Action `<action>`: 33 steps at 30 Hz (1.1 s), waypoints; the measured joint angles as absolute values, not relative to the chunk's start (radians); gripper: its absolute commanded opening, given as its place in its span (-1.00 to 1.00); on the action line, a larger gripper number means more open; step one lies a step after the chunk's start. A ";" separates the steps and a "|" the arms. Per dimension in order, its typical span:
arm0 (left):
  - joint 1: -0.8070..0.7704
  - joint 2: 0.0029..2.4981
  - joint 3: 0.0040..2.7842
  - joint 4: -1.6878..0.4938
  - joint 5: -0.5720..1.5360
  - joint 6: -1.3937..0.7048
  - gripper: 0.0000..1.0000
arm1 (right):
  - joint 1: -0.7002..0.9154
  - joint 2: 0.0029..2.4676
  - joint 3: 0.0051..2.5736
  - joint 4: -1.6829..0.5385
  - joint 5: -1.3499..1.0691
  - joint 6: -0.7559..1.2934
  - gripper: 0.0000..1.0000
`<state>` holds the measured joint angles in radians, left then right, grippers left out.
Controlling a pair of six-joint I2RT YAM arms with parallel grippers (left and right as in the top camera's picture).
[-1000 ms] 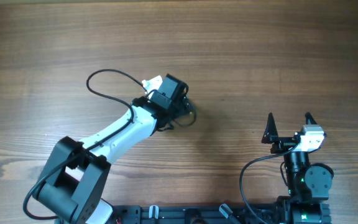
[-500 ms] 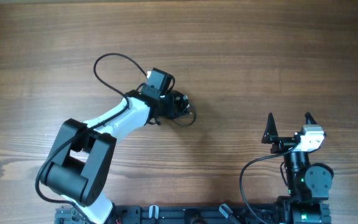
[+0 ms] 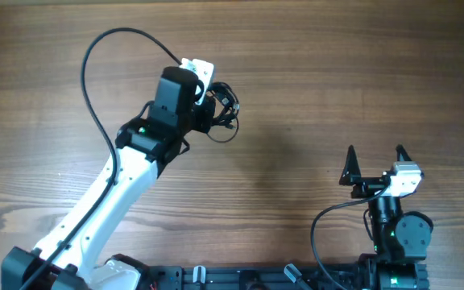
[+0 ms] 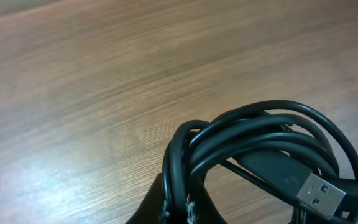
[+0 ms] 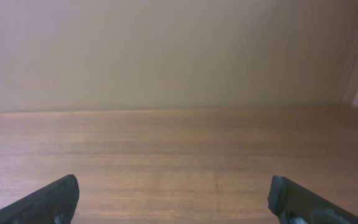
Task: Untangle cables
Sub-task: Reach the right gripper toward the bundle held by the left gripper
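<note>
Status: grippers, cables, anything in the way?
Left gripper shut on cables, bundle knotted. Right gripper open, idle, apart. No obstruction seen.

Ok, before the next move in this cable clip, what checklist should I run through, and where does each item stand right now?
1. Left pincer shut on the cables: ok, its jaws are closed on the bundle.
2. Cables separated: not ok, the strands sit coiled in one tight bundle.
3. A plug end exposed for a second grasp: ok, the USB plug sticks out of the coil in the left wrist view.
4. Right pincer open: ok, jaws wide, nothing between them.
5. Right pincer near the bundle: not ok, it sits well apart, by the near edge of the table.
6. Bundle lifted off the table: ok, the left pincer holds it clear of the table.
</note>
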<state>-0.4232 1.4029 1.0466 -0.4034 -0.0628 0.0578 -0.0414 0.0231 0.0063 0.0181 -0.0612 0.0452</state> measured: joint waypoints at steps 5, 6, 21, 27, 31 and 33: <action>-0.423 1.409 1.047 -0.389 0.135 0.123 -0.92 | -0.041 0.059 0.006 0.027 -0.316 0.664 1.00; -0.423 1.409 1.047 -0.385 0.149 0.121 -0.92 | -0.041 0.078 0.006 0.027 -0.345 0.760 0.99; -0.416 1.411 1.047 -0.368 0.073 -0.733 -0.92 | -0.042 0.916 0.427 0.274 -0.741 0.635 0.99; -0.292 1.412 1.047 -0.368 0.193 -1.010 -0.92 | -0.036 1.281 0.432 0.519 -0.887 1.198 0.99; -0.255 1.412 1.047 -0.368 0.270 -1.056 -0.92 | 0.066 1.495 0.434 0.845 -0.889 1.468 0.90; -0.260 1.412 1.047 -0.369 0.304 -1.061 -0.92 | 0.146 1.571 0.433 0.958 -0.847 1.587 0.83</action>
